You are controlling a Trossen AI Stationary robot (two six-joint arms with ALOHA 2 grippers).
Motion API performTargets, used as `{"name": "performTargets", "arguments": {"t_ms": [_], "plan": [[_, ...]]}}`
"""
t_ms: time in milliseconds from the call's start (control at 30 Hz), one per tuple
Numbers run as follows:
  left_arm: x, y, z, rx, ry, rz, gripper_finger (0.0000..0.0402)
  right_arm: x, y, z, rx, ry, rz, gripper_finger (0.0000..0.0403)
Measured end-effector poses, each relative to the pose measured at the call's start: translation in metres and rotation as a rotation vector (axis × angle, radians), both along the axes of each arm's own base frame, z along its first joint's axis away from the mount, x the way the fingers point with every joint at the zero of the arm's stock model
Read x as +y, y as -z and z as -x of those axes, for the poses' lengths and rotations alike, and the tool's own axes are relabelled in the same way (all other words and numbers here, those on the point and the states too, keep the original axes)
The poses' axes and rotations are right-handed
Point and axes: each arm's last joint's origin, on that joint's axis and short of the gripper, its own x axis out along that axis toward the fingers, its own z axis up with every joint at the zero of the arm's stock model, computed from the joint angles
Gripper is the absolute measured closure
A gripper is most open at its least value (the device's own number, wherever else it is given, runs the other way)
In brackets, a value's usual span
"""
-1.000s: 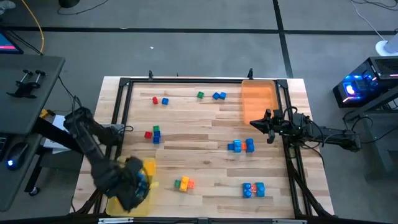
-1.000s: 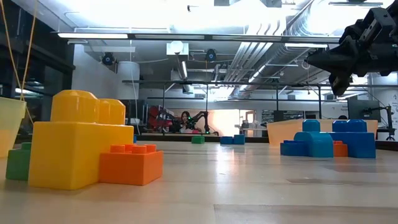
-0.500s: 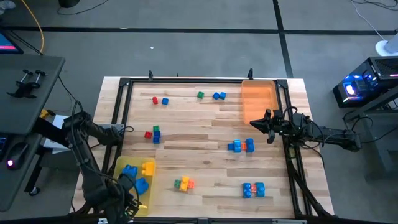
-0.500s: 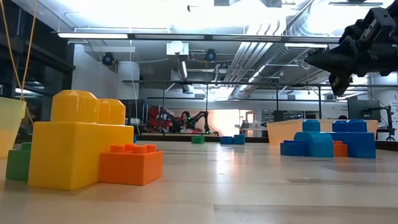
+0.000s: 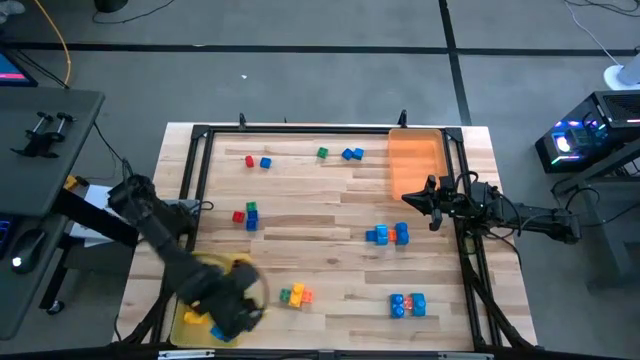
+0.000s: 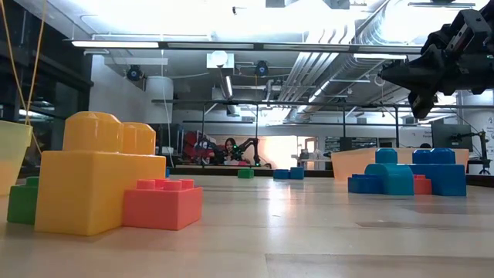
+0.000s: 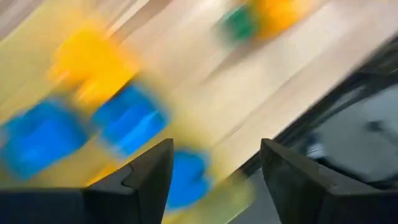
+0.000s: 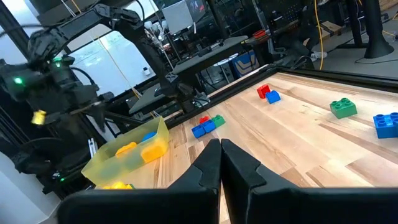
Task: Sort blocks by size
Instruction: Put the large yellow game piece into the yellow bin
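My left gripper hovers open over the near end of the translucent yellow tray at the table's near left corner. Blue and yellow blocks lie in the tray below its fingers. My right gripper is shut and hangs above the table beside the translucent orange tray. Loose blocks rest on the wood: a green, yellow and orange group, a blue cluster, a blue and orange group, a red, green and blue group, and small ones near the far edge.
A black metal frame runs around the tabletop. The orange tray stands at the far right corner. Bare wood lies in the middle between the block groups. A desk stands to the table's left.
My left gripper swung toward the near left corner, uncovering the yellow tray with its blue and yellow blocks. It then came back toward the right and now hangs over the tray's near end. The left wrist view is smeared by this motion.
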Motion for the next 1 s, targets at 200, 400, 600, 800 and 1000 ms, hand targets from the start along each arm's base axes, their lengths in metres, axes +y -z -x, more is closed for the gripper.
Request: {"name": "performTargets", "arguments": {"t_ms": [200,400,600,800,1000], "plan": [[0.029,0.022,-0.067,-0.111,-0.025,0.014,0.0170,0.000,0.000,0.000,0.000,0.000,0.000,0.0402],[0.024,0.053,-0.099,-0.125,-0.032,0.039,0.0170,0.000,0.000,0.000,0.000,0.000,0.000,0.0402],[0.022,0.072,-0.105,-0.074,-0.110,-0.043,0.0170,0.000,0.000,0.000,0.000,-0.001,0.000,0.0402],[0.023,0.096,-0.113,-0.024,-0.136,-0.074,0.0170,0.000,0.000,0.000,0.000,0.000,0.000,0.0402],[0.028,0.109,-0.120,0.003,-0.165,-0.082,0.0170,0.000,0.000,0.000,0.000,0.000,0.000,0.0402]]}}
